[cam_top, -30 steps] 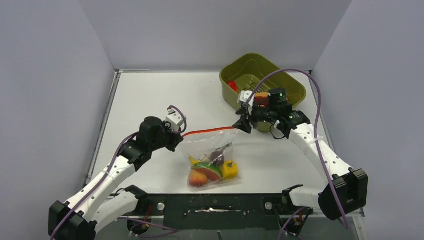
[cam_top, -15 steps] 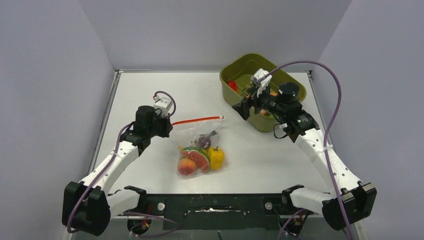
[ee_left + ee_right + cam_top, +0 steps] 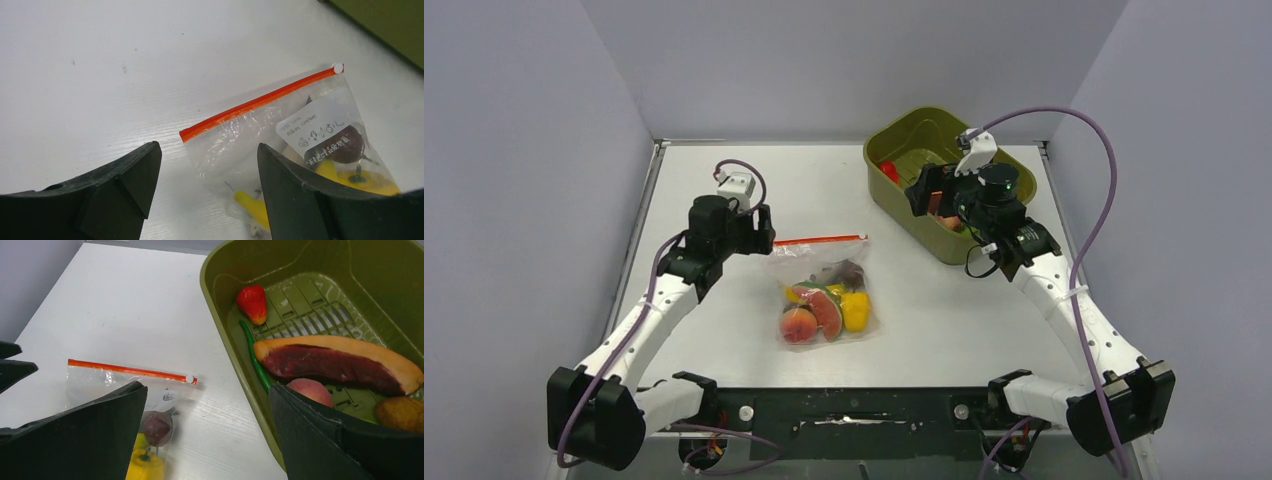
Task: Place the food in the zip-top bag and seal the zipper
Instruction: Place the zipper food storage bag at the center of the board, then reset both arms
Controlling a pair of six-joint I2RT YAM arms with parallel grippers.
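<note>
Bag (image 3: 824,295) released, flat on table (image 3: 724,180), left fingers (image 3: 125,185), right fingers (image 3: 75,435) now spread

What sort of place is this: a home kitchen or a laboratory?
Probably a robot test cell in a laboratory, not a kitchen. Plain grey walls box in a white table, the left arm and right arm are bolted at its near edge, and the food in the bag looks like toys.
</note>
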